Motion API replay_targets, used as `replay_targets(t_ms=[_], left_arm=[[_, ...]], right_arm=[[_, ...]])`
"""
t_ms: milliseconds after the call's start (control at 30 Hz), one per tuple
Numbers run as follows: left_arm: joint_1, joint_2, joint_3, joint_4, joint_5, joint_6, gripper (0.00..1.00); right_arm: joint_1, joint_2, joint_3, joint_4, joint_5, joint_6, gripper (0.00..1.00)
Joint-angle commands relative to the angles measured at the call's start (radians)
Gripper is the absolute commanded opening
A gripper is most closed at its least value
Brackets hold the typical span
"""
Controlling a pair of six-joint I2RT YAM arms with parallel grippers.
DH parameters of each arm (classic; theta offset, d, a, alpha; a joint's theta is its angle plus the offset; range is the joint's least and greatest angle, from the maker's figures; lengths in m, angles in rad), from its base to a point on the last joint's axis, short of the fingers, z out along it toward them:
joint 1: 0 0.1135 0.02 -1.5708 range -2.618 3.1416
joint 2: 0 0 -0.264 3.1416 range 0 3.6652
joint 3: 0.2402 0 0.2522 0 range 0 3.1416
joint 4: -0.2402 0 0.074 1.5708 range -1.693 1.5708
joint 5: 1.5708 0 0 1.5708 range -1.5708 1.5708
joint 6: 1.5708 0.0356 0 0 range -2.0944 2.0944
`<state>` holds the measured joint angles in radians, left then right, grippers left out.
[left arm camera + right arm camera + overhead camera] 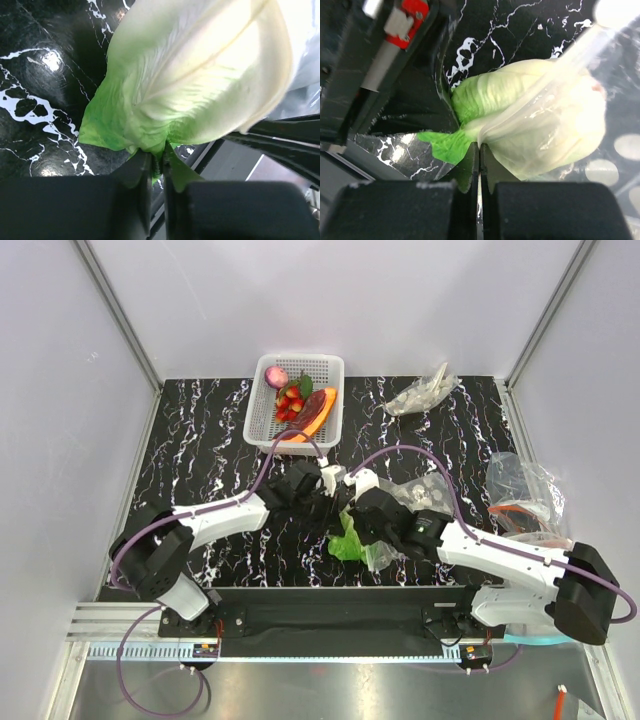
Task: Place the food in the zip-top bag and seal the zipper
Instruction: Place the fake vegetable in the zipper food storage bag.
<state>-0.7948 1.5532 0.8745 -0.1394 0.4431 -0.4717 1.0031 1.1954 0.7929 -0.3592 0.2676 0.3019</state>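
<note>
The left pincer [157, 164] is clamping down on the frilly green edge of the lettuce head [200, 75], its jaws standing almost together with only the thin leaf between them. The right pincer [479, 150] is likewise clenched, gripping the mouth edge of the zip-top bag [620, 150], from which a pale strip, probably the zipper [560, 65], is stretching away toward the far right. The clear dotted film is lying over the pale part of the lettuce, while the green leafy end is sticking out between the two pincers, which are working just beside one another over the middle of the table [200, 460], near its front edge. The pink bulb [277, 376], the red berries [290, 400] and the long dark-red and orange pieces [318, 410] are sitting in the white basket [262, 425] at the far edge. A crumpled clear bag [425, 392] is lying at the far right, and another bag [525, 495] is resting against the right edge. Bare marbled surface is showing to the left of the left arm and between the basket and the pincers, with walls closing in on three sides.
</note>
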Motion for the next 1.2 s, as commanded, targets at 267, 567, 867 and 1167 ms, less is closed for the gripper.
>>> replay_targets(t_ms=[267, 567, 867, 1167], left_arm=[[-0.037, -0.071, 0.201, -0.207, -0.041, 0.145, 0.0], [-0.038, -0.127, 0.187, -0.325, -0.055, 0.203, 0.0], [-0.038, -0.148, 0.075, -0.209, 0.075, 0.2, 0.0], [-0.038, -0.124, 0.058, -0.167, 0.062, 0.197, 0.0]], right_arm=[[0.005, 0.027, 0.1, -0.044, -0.036, -0.084, 0.0], [-0.122, 0.021, 0.08, 0.086, -0.381, -0.086, 0.0], [-0.253, 0.058, 0.017, 0.146, -0.59, -0.061, 0.17], [-0.253, 0.03, 0.089, 0.034, -0.559, -0.057, 0.56]])
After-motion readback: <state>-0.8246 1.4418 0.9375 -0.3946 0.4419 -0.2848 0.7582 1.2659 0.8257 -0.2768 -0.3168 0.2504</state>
